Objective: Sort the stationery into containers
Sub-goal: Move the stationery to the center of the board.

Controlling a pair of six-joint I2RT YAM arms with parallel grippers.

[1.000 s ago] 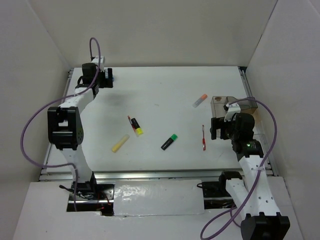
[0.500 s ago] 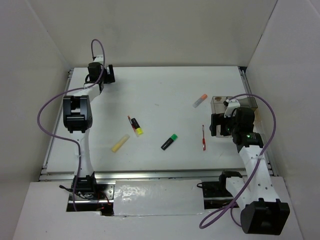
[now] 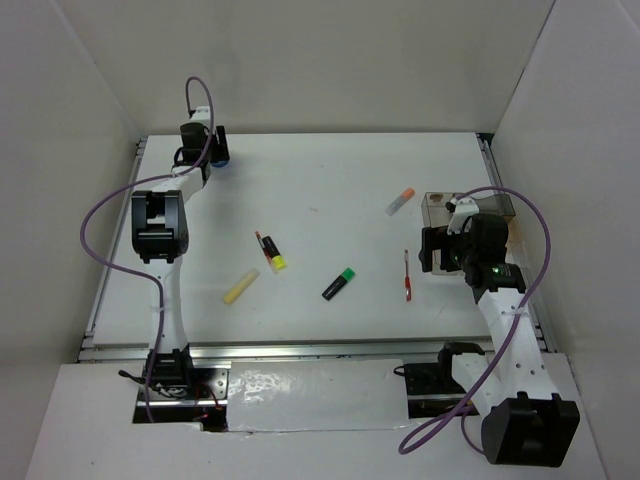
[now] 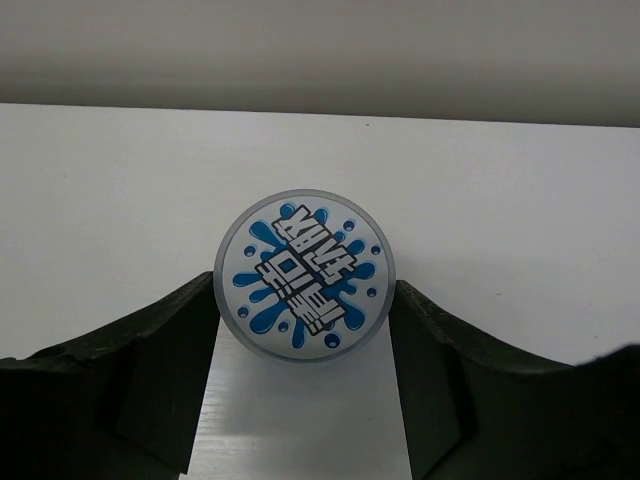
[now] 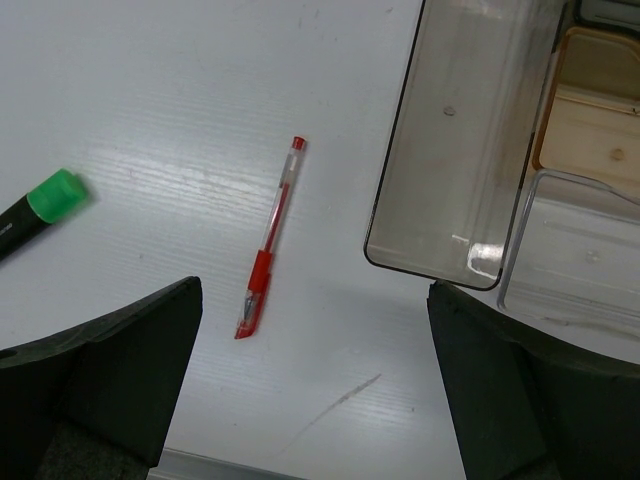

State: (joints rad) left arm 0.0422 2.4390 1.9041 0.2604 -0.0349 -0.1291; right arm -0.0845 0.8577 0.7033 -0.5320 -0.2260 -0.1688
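**Tub** [image 4: 305,275]: it stood on the table [image 4: 520,190] at the upper left of the top view, with its blue-splashed lid facing up. Your left gripper [image 4: 303,300] was clenched on it, with a finger [image 4: 150,370] pressed against each side.

**Loose stationery:** the rest lay scattered across the middle of the top view.
- The stick [image 3: 241,286] lay lower left of centre.
- The yellow highlighter [image 3: 272,253] lay just above and to the right of the stick.
- The green highlighter [image 3: 339,284] lay near centre.
- The marker [image 3: 400,201] lay to the upper right, close to the organiser [image 5: 460,150].
- The pen [image 5: 268,245] lay right of centre, apart from the others, running nearly parallel to the organiser's left wall.

**Organiser:** it sat at the right edge of the top view. In the right wrist view its smoky compartments held nothing. The wood section [image 5: 590,110] adjoined them at the upper right of that frame.

**Right gripper** [image 5: 315,380]: yours was released, jaws spread wide and holding nothing. It hung above the table, with the pen and the organiser's near corner both showing between its fingers.
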